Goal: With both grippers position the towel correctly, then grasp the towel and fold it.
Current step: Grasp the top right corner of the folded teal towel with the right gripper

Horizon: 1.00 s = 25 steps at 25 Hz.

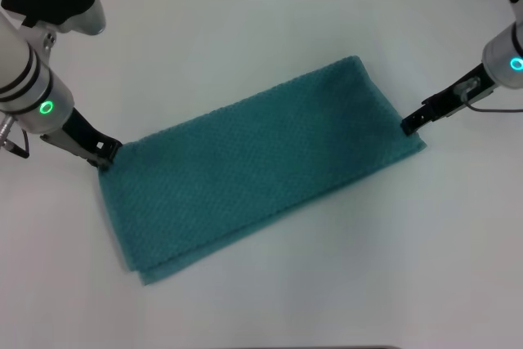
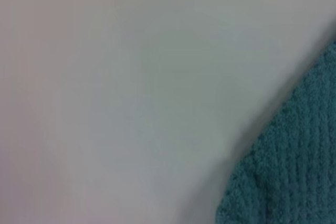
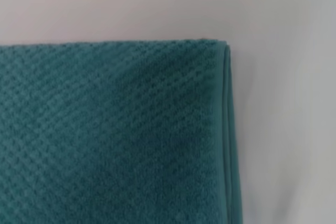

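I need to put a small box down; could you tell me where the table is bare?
Bare table lies behind the towel and in front of it, toward the near right. It is crowded at the towel's short ends: the left gripper and the right gripper sit there.

Even, bright overhead light on the white table; soft shadows under the towel. Left wrist view slightly blurred.

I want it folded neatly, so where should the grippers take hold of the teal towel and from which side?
Probably at the towel's two short ends. It lies flat, long and diagonal, with the left gripper at its left end and the right gripper at its right end. Each should come in low from outside, pinching all layers at the edge.
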Available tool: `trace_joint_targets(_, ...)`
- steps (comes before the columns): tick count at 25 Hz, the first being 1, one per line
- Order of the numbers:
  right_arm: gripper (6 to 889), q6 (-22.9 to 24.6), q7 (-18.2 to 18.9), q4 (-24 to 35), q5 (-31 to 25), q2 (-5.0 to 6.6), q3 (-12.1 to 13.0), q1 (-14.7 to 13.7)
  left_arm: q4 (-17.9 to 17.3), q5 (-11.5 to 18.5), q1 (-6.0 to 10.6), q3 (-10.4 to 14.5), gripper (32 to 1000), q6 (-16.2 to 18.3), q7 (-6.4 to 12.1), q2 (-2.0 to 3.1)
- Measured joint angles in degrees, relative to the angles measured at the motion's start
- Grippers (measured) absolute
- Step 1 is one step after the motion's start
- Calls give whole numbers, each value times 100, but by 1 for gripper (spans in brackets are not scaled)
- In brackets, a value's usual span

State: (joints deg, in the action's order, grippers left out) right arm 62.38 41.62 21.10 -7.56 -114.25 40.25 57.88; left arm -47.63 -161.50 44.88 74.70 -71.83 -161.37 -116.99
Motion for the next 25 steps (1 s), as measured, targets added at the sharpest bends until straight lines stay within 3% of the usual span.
trace_joint_targets(12, 848, -352, 72, -134, 0, -151, 1, -83, 15, 14, 12, 0, 97, 26, 0, 0)
trace_joint_targets(25, 844, -679, 239, -417, -279, -168, -2, -137, 17, 4, 12, 0, 97, 36, 0, 0)
